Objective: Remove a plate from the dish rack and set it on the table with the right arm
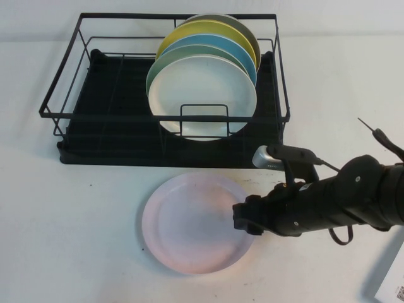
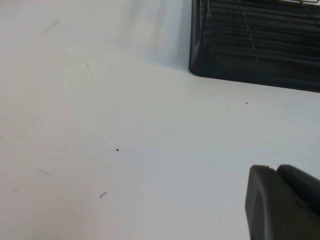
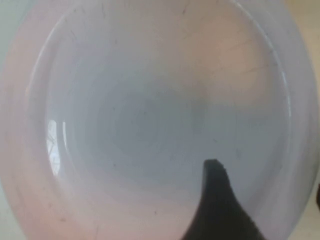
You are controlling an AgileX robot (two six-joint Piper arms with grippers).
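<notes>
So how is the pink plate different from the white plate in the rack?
The pink plate lies flat on the table; the white plate stands on edge in the dish rack. The right gripper sits at the pink plate's rim; nothing touches the white one. Both are round and similar-sized. The left gripper waits over bare table.

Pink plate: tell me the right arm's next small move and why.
Probably let go and draw the right gripper back off the rim. The pink plate already lies flat on the table in front of the dish rack, with a finger over its edge. The left gripper sits apart over bare table.
</notes>
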